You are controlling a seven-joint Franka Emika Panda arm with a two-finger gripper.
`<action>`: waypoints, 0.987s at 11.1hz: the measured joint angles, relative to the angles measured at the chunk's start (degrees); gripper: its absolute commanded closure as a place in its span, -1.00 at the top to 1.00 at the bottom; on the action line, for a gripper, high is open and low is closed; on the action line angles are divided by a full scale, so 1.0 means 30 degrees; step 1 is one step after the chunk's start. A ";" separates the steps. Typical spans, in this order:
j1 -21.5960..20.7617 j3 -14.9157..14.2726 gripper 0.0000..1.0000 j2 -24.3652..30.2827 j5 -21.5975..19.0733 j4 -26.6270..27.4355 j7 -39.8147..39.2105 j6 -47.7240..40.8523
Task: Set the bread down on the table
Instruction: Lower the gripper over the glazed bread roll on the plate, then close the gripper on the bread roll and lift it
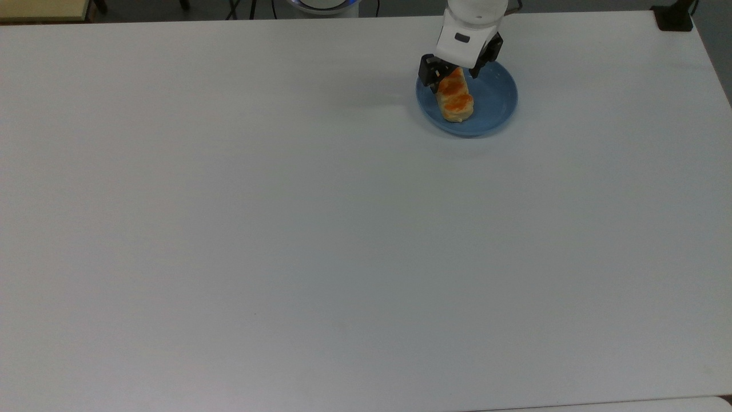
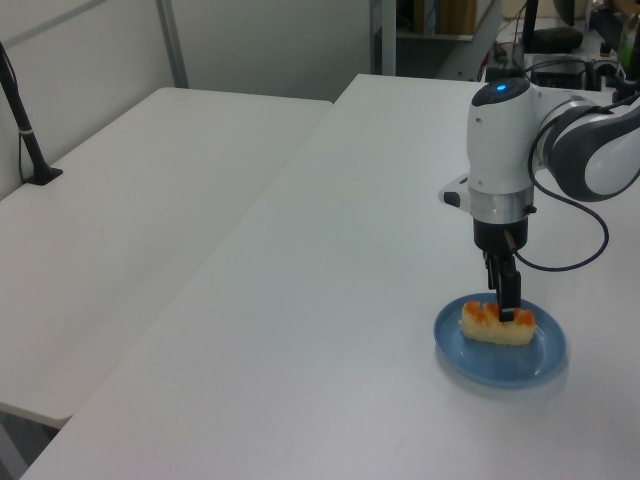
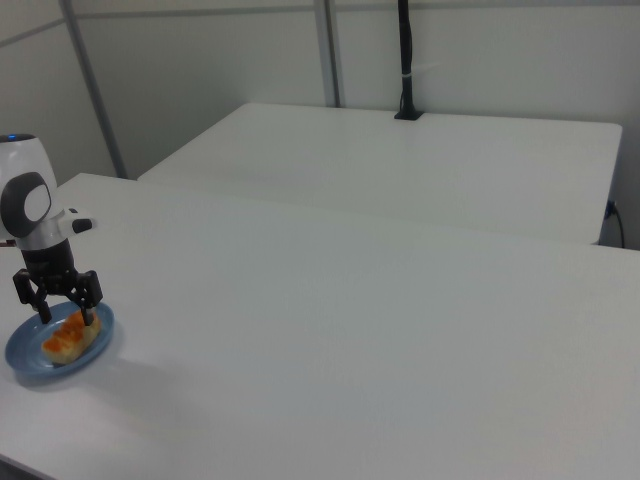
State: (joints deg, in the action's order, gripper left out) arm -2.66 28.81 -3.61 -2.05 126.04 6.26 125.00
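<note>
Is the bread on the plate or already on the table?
On the plate: the bread lies inside its rim, with the open gripper straddling one end.

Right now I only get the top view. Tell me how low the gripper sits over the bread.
Observer: In the left view the gripper has its fingertips down at the level of the bread's top, just above the blue plate.
Operator: Confirm the bread is flat, not lifted.
Observer: The left view shows it lying flat on the plate.
Operator: Report the finger spread.
Observer: In the right view the fingers stand apart, one on each side of the bread, so the gripper looks open.
</note>
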 measured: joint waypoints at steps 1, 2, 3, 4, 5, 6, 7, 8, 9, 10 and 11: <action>-0.0029 0.0005 0.57 -0.0297 0.0108 0.0001 0.0034 0.0444; -0.0149 0.0008 0.31 -0.0636 0.0670 0.0003 0.0528 0.0707; -0.0360 0.0019 -0.01 -0.1026 0.1503 0.0002 0.1446 0.0954; -0.0651 0.0032 -0.17 -0.1441 0.2317 0.0002 0.2321 0.1168; -0.0903 0.0044 -0.22 -0.1777 0.2843 -0.0001 0.2945 0.1352; -0.1008 0.0052 -0.22 -0.1931 0.3067 -0.0092 0.3263 0.1372; -0.0975 0.0051 -0.22 -0.1924 0.3102 -0.0327 0.3343 0.1300; -0.0867 0.0046 -0.22 -0.1870 0.3108 -0.0735 0.3354 0.0761; -0.0654 0.0032 -0.22 -0.1670 0.3108 -0.1334 0.3354 -0.0231; -0.0323 0.0007 -0.22 -0.1360 0.3108 -0.1952 0.3354 -0.1118; 0.0222 -0.0020 -0.21 -0.1024 0.3108 -0.2620 0.3330 -0.1857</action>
State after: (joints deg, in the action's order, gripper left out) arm -1.99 28.75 -6.68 7.28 118.18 16.25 119.43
